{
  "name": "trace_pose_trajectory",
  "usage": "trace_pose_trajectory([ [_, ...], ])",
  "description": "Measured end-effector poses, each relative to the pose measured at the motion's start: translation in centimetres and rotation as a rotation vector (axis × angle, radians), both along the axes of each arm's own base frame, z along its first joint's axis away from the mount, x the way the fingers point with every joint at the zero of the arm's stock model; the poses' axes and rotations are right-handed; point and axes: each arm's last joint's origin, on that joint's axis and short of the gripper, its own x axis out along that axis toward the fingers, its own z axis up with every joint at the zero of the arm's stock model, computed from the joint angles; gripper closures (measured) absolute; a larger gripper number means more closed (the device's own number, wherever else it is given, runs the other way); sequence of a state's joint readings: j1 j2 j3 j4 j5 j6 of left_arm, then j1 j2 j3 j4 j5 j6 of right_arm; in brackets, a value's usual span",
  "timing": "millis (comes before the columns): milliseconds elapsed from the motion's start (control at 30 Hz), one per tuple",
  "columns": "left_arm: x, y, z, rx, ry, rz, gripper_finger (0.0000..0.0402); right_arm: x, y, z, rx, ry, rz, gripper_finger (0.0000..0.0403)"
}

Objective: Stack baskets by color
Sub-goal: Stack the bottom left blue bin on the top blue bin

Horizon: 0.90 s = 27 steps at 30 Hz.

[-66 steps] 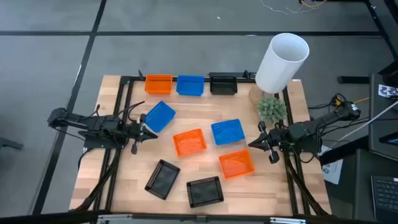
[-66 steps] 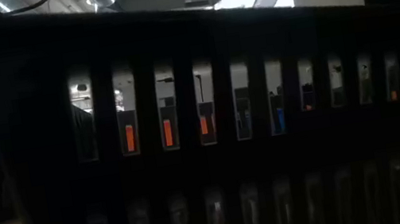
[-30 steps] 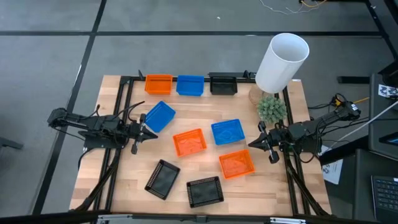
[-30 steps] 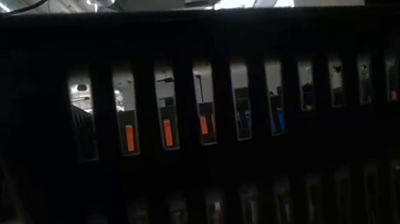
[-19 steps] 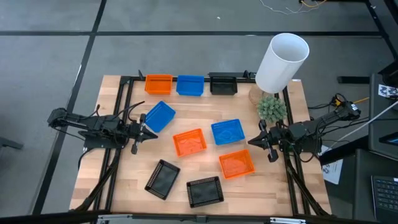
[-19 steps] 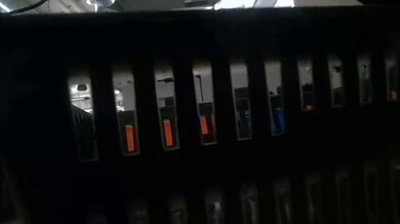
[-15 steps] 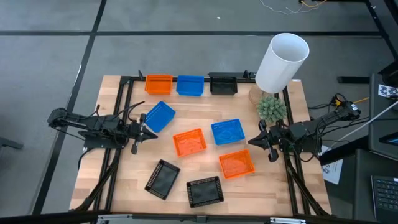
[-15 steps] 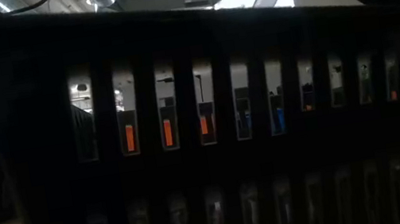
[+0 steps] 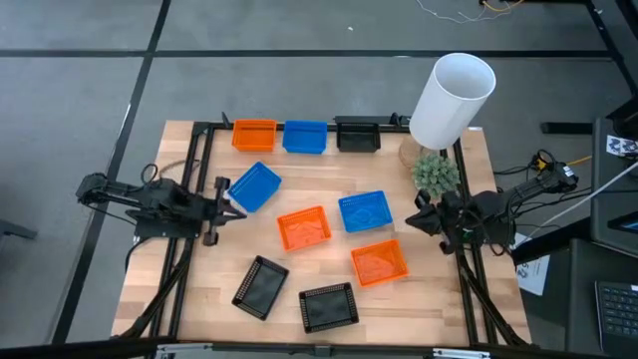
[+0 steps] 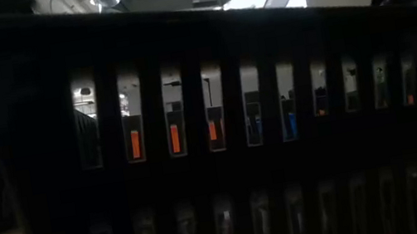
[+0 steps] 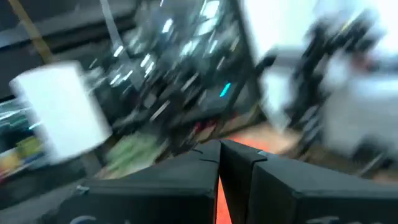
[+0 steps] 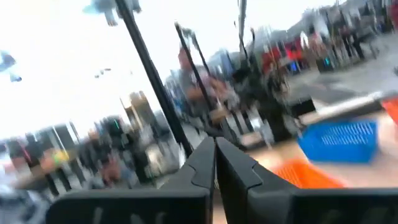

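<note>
Grey floor all round, wooden worktop (image 9: 329, 269) in the middle w/ a black frame along its edges.

My left claw (image 9: 221, 210) sits at the worktop's 9 o'clock edge, fingers together, nothing in them. My right claw (image 9: 423, 217) is at 3 o'clock, also pressed together and empty. Both are over the sides, I'd say so the middle stays free for a first pick.

Nearest the left claw is a tilted blue basket (image 9: 255, 186), just at its 1 o'clock. Nearest the right claw is a second blue basket (image 9: 364, 211), w/ an orange basket (image 9: 379, 262) at its 6 o'clock. Another orange basket (image 9: 303, 228) lies dead centre. Two black baskets (image 9: 260, 286) (image 9: 329, 306) sit toward 6 o'clock.

Along 12 o'clock there's a neat row, orange (image 9: 254, 134), blue (image 9: 305, 137), black (image 9: 358, 135): prob. the bases, one per colour, for the loose six to go onto. No stacking done yet.

White cylinder (image 9: 452, 100) and small green plant (image 9: 437, 176) stand at 2 o'clock, close by the right arm, so I'd watch that elbow.

Low view is blocked by a black basket wall (image 10: 211, 133).
</note>
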<state>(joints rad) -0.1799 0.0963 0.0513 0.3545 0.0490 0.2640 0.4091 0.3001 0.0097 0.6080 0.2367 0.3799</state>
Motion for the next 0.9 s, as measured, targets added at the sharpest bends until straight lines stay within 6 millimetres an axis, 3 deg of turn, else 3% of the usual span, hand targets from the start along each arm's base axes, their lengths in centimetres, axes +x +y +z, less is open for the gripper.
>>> trace_pose_trajectory([
  [167,-0.7,-0.1,1.6,-0.075,-0.167,-0.091,0.0401,-0.6,-0.2,1.6,0.206,-0.138,0.094,0.0386],
  [267,-0.8,0.0,1.8,-0.129,-0.170,-0.083,0.0401,-0.5,0.4,1.3,0.109,-0.125,0.190,0.0386],
  [467,-0.7,0.0,1.7,-0.185,-0.147,-0.102,0.0401,0.0,0.8,1.5,0.050,-0.096,0.167,0.0386],
  [633,-0.7,0.0,1.7,-0.214,-0.137,-0.118,0.0401,1.7,1.7,7.2,-0.212,-0.106,0.131,0.0386],
  [767,-0.7,-0.2,1.7,-0.243,-0.114,-0.217,0.0401,4.7,2.8,11.4,-0.405,0.159,0.064,0.0386],
  [900,-0.8,-0.4,1.6,-0.227,-0.107,-0.267,0.0401,7.4,3.4,13.4,-0.613,0.459,-0.085,0.0386],
])
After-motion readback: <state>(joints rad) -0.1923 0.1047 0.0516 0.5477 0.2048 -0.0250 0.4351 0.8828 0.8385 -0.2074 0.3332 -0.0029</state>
